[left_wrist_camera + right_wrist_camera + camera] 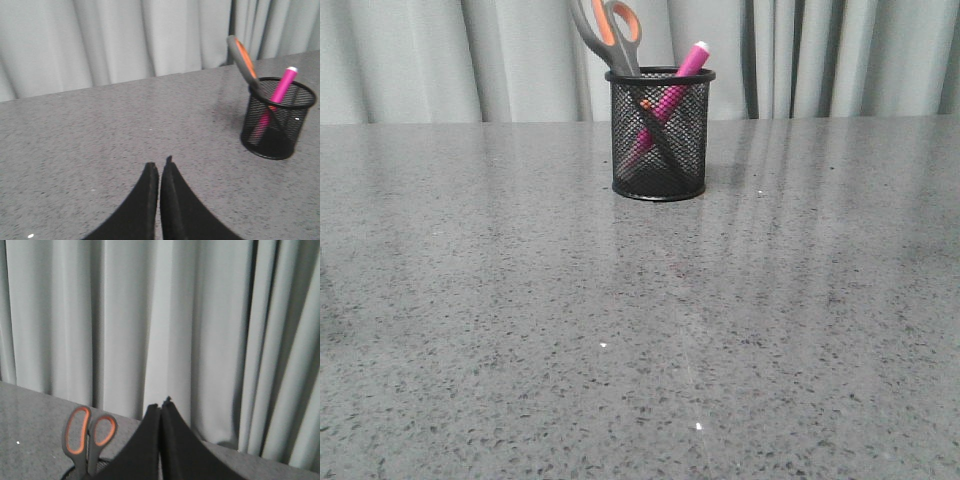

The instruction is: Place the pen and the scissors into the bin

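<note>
With both black grippers, left and right, pinched empty, the top-heavy grey-and-orange scissors leaning toward eleven o'clock could tip the black wire-mesh bin holding the pink pen.

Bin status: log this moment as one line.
pen: in bin | scissors: in bin, handles up | left gripper: shut, empty | right gripper: shut, empty

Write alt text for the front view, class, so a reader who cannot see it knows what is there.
A black wire-mesh bin stands upright on a grey speckled table, holding grey scissors handles-up and a pink pen that cross inside it. Pale curtains hang behind; no arm is visible.
</note>
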`<state>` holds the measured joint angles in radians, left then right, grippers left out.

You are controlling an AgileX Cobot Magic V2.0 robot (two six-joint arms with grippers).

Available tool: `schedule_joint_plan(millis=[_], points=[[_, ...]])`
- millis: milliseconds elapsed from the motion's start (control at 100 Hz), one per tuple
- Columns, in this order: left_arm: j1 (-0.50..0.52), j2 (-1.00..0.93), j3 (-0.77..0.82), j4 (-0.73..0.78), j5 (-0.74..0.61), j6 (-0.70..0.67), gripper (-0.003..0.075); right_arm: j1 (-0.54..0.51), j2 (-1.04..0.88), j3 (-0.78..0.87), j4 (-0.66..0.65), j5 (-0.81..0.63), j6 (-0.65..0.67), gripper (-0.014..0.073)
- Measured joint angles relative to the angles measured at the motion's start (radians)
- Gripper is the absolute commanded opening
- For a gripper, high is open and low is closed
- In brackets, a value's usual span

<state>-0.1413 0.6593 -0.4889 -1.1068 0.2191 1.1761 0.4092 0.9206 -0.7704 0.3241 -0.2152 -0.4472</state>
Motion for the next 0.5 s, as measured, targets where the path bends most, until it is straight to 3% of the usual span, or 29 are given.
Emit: schedule_joint_plan(millis=[280, 500], points=[[0.000, -0.281, 0.183, -0.062, -0.165, 0.000, -0.0019, -0.069, -0.382, 0.352, -0.002, 0.046, -0.004, -0.0069], [0.000, -0.523, 0.309, -0.111, -0.189, 0.000, -0.0019, -0.069, -0.671, 0.600, 0.016, 0.046, -0.004, -0.0069]])
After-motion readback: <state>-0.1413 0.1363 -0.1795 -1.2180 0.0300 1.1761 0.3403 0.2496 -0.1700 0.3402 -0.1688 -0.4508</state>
